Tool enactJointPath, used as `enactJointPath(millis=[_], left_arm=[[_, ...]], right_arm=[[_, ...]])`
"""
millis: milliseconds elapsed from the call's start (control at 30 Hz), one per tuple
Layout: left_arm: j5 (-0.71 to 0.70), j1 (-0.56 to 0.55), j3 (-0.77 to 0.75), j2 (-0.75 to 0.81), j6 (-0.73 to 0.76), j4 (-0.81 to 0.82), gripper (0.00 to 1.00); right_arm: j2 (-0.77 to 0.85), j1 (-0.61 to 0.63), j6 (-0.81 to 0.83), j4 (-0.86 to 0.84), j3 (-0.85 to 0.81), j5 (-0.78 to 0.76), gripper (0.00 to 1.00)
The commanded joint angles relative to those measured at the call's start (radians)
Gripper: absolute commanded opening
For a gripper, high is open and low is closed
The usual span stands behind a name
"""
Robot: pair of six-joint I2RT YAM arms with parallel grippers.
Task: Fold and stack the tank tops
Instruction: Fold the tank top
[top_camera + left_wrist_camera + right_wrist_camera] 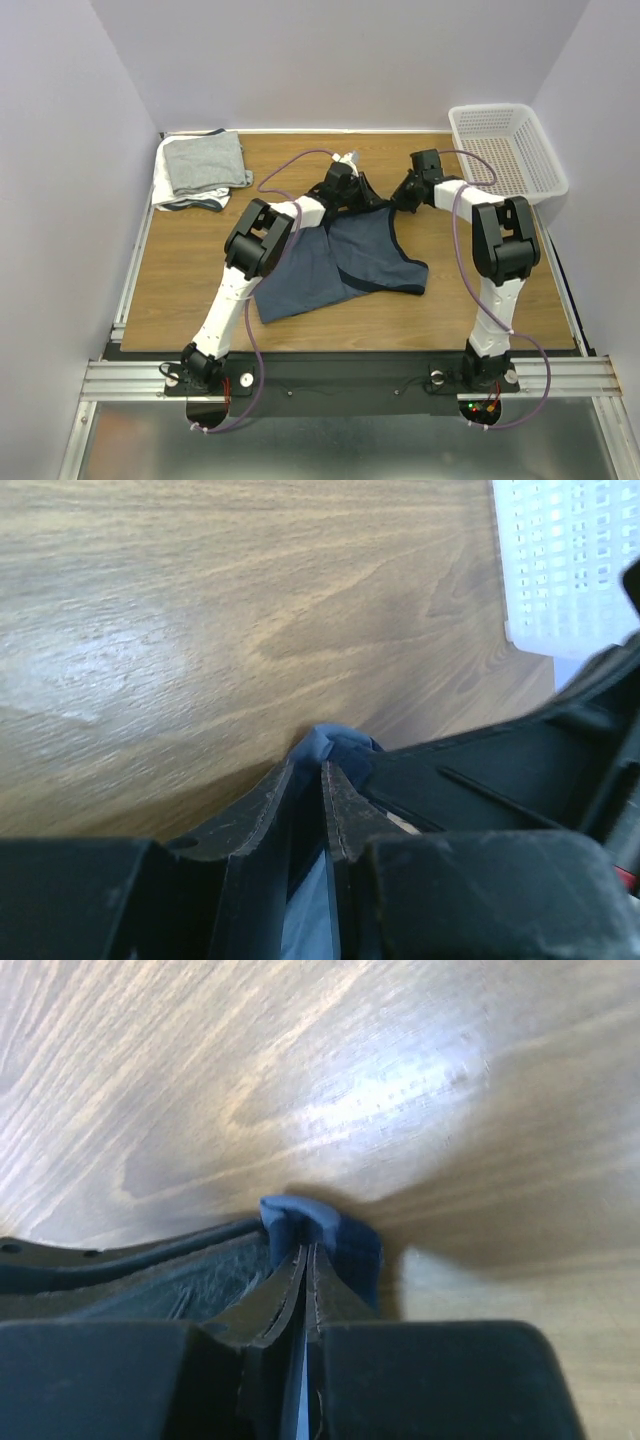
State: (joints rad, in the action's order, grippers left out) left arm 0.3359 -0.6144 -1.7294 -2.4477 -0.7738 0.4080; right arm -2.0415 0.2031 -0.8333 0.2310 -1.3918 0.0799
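Note:
A slate-blue tank top [340,262] with navy trim lies spread in the middle of the wooden table. My left gripper [345,180] is shut on a strap end of it; blue cloth [325,745] pokes out between the fingers. My right gripper [408,190] is shut on the same strap end, with blue cloth [300,1215] bunched at its tips. Both grippers hold the strap at the top's far side, close to the table. A pile of folded grey and white tank tops [200,168] sits at the far left.
A white perforated plastic basket [508,148] stands at the far right corner; it also shows in the left wrist view [565,565]. Grey walls enclose the table on three sides. The arm bases sit on a metal rail at the near edge.

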Motion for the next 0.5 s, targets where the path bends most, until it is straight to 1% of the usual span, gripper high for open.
enactJointPath(millis=[0,33,67,167,200,333,367,467], left_arm=[[-0.023,-0.005,0.017,0.095,0.03,0.02,0.28],[-0.024,-0.005,0.016,0.096,0.036,0.02,0.28],[-0.024,-0.007,0.016,0.096,0.034,0.02,0.28],[-0.028,-0.008,0.017,0.095,0.041,0.02,0.28],[-0.028,-0.008,0.019,0.095,0.042,0.02,0.28],[-0.038,-0.013,0.025,0.096,0.05,0.02,0.28],[-0.04,-0.015,0.027,0.096,0.053,0.02,0.28],[-0.041,-0.016,0.025,0.093,0.054,0.022,0.28]], right_arm=[[0.093,-0.008,0.016,-0.033,0.016,-0.034,0.12],[0.098,-0.01,0.017,-0.032,0.019,-0.038,0.16],[0.102,-0.008,0.019,-0.033,0.017,-0.046,0.26],[0.096,-0.008,0.031,-0.032,0.011,-0.054,0.39],[0.084,-0.008,0.037,-0.032,0.007,-0.055,0.48],[0.05,-0.01,0.077,-0.032,0.005,-0.069,0.58],[0.044,-0.01,0.085,-0.032,0.004,-0.066,0.63],[0.018,-0.01,0.097,-0.03,-0.006,-0.051,0.65]])
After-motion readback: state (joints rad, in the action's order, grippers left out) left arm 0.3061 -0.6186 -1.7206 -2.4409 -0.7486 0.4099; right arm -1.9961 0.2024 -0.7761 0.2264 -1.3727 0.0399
